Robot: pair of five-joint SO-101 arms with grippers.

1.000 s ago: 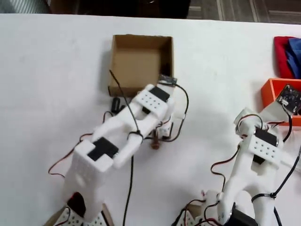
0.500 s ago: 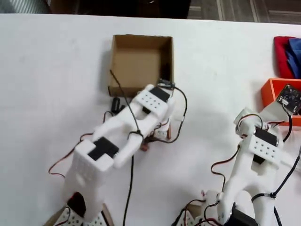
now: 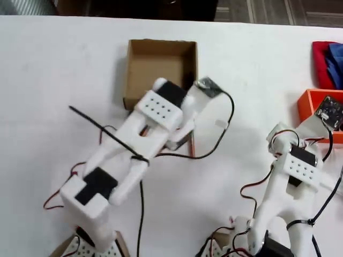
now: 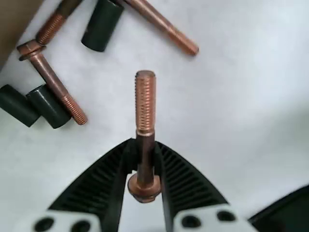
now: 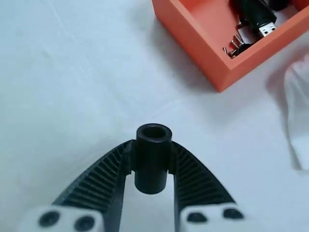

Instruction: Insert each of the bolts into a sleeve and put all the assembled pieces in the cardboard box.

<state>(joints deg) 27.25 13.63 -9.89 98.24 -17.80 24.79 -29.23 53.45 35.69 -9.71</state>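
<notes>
A: Closest in, our left gripper [image 4: 145, 145] is clamped on a bolt [image 4: 145, 101] just above its head; the threaded end points out free. What worries us there?

B: We hold it low on the shank, so the long free end could swing once we press it against anything; a tilted tip would catch a rim rather than enter.

A: And our right gripper [image 5: 152, 145] is closed on a sleeve [image 5: 153, 166], its bore open and facing outward.

B: The sleeve is round and looks smooth between ribbed jaws; we judge it could twist or slide back under a push. The high view also shows our two arms well apart; we need a long, aligned approach, and any offset would mean a miss.

A: Beyond the held bolt lie the loose bolts [image 4: 50, 82] and loose sleeves [image 4: 46, 106], near the cardboard box [image 3: 155, 67].

B: A low sweep of our left arm could scatter them or knock one against the box wall; then we would have to hunt for parts.

A: The surface?

B: A plain white table [image 3: 64, 80], matt, with soft shadows; we think a dropped bolt would roll on it. An orange tray [image 3: 308, 107] of small parts sits just beside our right arm; a red and blue cloth [image 3: 327, 64] lies farther off.

A: Past the far edge?

B: A dark strip of floor [image 3: 252, 8]; we cannot tell more.
</notes>
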